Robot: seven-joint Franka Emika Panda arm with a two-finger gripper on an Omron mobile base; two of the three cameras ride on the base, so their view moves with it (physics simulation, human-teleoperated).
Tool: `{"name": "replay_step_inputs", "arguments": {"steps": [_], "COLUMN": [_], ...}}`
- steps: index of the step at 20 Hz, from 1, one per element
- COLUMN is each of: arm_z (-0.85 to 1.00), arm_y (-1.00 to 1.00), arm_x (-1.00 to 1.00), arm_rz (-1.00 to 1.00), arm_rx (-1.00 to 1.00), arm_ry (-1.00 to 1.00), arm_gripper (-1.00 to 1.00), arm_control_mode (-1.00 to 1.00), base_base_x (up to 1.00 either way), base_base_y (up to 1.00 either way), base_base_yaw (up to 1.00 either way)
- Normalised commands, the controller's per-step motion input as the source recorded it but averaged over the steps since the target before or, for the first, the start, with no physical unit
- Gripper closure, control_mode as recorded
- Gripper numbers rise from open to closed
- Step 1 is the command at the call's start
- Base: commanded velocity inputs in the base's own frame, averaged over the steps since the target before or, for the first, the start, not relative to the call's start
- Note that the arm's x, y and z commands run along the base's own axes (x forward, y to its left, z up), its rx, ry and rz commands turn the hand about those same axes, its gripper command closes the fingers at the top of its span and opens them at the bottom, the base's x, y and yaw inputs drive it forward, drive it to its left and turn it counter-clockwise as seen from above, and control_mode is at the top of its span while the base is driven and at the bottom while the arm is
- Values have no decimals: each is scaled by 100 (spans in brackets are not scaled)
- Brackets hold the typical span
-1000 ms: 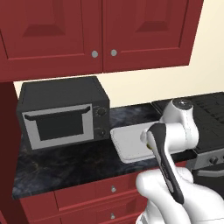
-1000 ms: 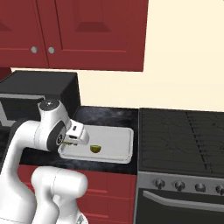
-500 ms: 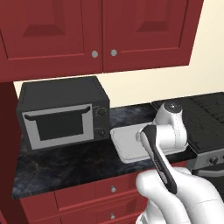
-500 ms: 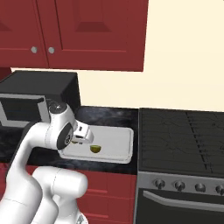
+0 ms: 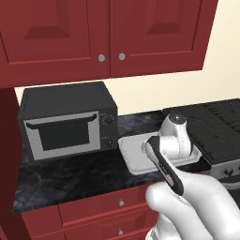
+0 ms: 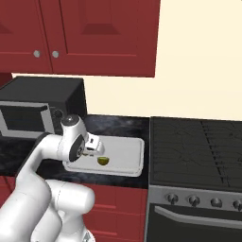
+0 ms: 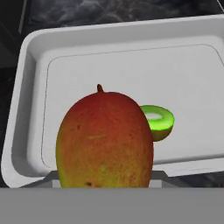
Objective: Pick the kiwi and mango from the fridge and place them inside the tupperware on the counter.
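Over the last second the arm has folded its wrist lower and a little further in over the tupperware [image 6: 130, 158], carrying the hand [image 6: 93, 148] down toward the tray floor; the kiwi [image 6: 103, 161] lies where it lay then, and the base has not driven.

To the left of the hand a dark microwave [image 5: 68, 123] stands on the worktop [image 5: 70, 176], well apart from the fruit; nearer in, the tupperware's left rim [image 7: 26, 87] curves up just beside the hand. The hand itself is pinched on the mango [image 7: 105, 140], which hangs upright with its small stem on top and hides the fingertips in the hand view; seen from there it sits over the near half of the tray, though whether it touches the floor I cannot tell. Just beyond and to the right of the mango, the kiwi [image 7: 155, 121] rests on the tray floor, green face up; further right the black stove [image 6: 198, 156] begins past the tray's edge.

By my judgement the kiwi half of the job is done; what is left is to let the mango go inside the rim, clear of the kiwi, and lift away.
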Motion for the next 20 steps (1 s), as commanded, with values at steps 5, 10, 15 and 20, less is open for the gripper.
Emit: {"name": "replay_step_inputs", "arguments": {"steps": [5, 10, 15, 20], "arm_z": [-22, -21, -28, -28], "arm_y": [0, 0, 1, 3], "arm_x": [38, 38, 29, 28], "arm_rz": [0, 0, 0, 0], "arm_rx": [0, 0, 0, 0], "arm_ry": [4, 4, 6, 5], "arm_gripper": [100, 100, 100, 100], "arm_control_mode": [-100, -100, -100, -100], "base_base_x": [0, 0, 0, 0], "base_base_y": [0, 0, 0, 0], "base_base_yaw": [0, 0, 0, 0]}}
